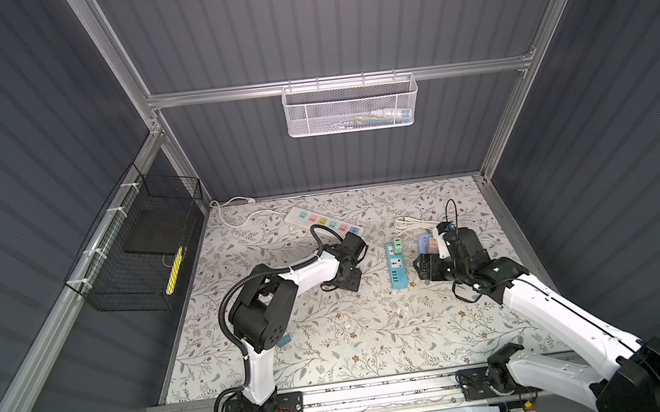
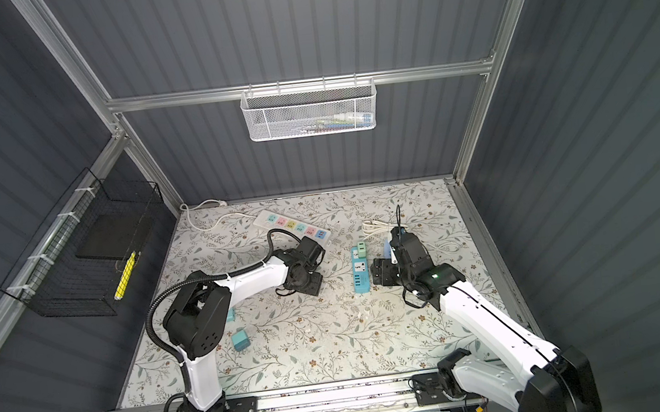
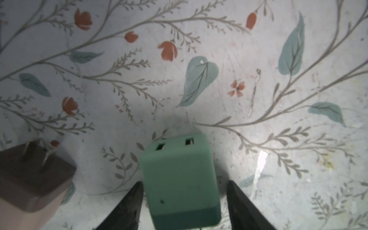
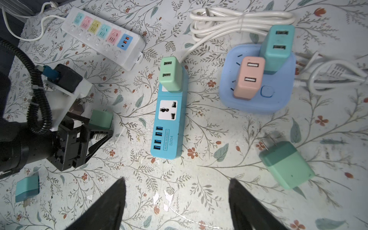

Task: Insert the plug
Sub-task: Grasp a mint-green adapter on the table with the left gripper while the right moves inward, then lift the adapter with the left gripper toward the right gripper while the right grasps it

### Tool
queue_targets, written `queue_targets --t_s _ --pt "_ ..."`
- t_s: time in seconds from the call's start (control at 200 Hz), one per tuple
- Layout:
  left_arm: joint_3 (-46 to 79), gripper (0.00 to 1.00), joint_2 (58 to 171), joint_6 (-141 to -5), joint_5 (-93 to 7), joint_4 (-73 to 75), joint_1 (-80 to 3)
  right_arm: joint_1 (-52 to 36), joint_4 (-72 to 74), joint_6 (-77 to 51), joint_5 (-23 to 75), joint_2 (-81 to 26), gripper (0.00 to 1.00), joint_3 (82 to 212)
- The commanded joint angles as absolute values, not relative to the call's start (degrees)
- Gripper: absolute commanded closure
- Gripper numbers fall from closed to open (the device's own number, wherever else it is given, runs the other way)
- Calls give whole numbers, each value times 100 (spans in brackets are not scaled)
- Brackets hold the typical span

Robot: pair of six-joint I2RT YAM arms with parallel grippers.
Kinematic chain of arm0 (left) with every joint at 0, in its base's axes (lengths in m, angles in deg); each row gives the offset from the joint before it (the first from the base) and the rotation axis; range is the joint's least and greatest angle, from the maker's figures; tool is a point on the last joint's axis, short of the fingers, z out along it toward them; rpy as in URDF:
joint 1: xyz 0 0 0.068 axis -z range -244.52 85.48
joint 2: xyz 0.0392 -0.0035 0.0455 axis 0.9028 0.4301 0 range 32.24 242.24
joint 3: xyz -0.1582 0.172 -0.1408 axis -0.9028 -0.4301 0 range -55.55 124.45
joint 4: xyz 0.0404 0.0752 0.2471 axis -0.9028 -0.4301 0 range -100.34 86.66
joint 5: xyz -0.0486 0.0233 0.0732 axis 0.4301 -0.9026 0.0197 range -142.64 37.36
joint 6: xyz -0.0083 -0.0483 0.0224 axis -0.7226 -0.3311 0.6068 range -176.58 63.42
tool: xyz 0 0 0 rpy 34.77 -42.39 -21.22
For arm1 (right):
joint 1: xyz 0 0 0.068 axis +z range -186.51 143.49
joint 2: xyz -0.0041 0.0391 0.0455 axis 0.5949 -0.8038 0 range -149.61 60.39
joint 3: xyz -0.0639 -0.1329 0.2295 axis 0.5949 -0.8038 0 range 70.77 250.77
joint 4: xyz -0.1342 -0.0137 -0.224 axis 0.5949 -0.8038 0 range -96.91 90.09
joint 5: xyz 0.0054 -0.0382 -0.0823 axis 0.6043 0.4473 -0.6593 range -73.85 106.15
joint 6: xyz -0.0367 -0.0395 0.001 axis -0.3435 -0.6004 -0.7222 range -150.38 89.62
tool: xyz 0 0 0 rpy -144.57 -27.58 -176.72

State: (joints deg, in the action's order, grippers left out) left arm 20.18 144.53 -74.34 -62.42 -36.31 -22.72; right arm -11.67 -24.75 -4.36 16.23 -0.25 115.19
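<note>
The table covering (image 4: 199,179) looks like a matt printed sheet with a leaf-and-flower pattern, scuffed and flaked to white in spots. On it the green plug (image 3: 179,175) is smooth matt plastic, and the blue power strip (image 4: 171,139) is smooth plastic with a slight sheen. In both top views the mesh basket (image 1: 351,108) at upper centre is white-coated perforated metal, the wire basket (image 1: 133,294) at the left is a thin black grid, and the frame rails (image 1: 224,94) are pale brushed metal against matt, ribbed dark wall panels (image 1: 342,17).
</note>
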Motion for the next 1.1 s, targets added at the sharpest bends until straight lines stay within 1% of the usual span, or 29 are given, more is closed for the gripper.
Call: queue_targets --t_s 0.0,0.045,0.175,0.355,0.445,0.56,0.61,0.64,0.69,0.76,0.815,0.855,0.895,0.91,1.031,1.096 --pt "2262 42 14697 -7488 -6446 -3927 -2304 -1163 -2322 -384 1753 -9 20 11398" --pt "2285 46 14704 -7461 -6452 -3938 -2304 -1163 -2302 -371 1792 0 20 11367" --pt "2283 51 14700 -7340 -6356 -3944 -2304 -1163 -2271 -357 1843 26 20 11313" --pt "2136 72 14539 -7041 -6054 -3832 -2297 -1163 -2304 -392 1902 91 21 11347" --pt "1816 79 14102 -6792 -5738 -3324 -2233 -1164 -2320 -419 2009 128 22 11381" --pt "1174 83 13341 -6299 -5993 -2193 -1781 -1166 -2278 -469 2264 193 23 11413" --pt "723 88 12949 -5976 -6219 -1492 -1479 -1163 -2291 -465 2370 227 23 11431" --pt "409 90 12726 -5823 -6239 -923 -1349 -1164 -2314 -461 2422 229 24 11456" --pt "-155 90 12337 -5703 -6096 -26 -1228 -1173 -2367 -465 2523 214 26 11496" --pt "-1177 90 11764 -5629 -5793 1758 -1143 -1166 -2432 -495 2723 175 30 11541" --pt "-1901 95 11554 -5509 -5619 3261 -1095 -1165 -2391 -531 2978 192 34 11537" --pt "-2198 97 11536 -5399 -5535 4022 -1076 -1163 -2301 -546 3243 224 37 11509" --pt "-2294 98 11543 -5326 -5469 4340 -1065 -1161 -2250 -545 3466 269 39 11470" --pt "-2295 99 11553 -5308 -5438 4357 -1065 -1160 -2124 -528 3697 285 41 11452" --pt "-2138 100 11609 -5236 -5146 4063 -1055 -1157 -1916 -479 4201 206 53 11450" --pt "-2109 100 11657 -5246 -5022 4081 -1046 -1155 -1842 -505 4477 127 56 11488"
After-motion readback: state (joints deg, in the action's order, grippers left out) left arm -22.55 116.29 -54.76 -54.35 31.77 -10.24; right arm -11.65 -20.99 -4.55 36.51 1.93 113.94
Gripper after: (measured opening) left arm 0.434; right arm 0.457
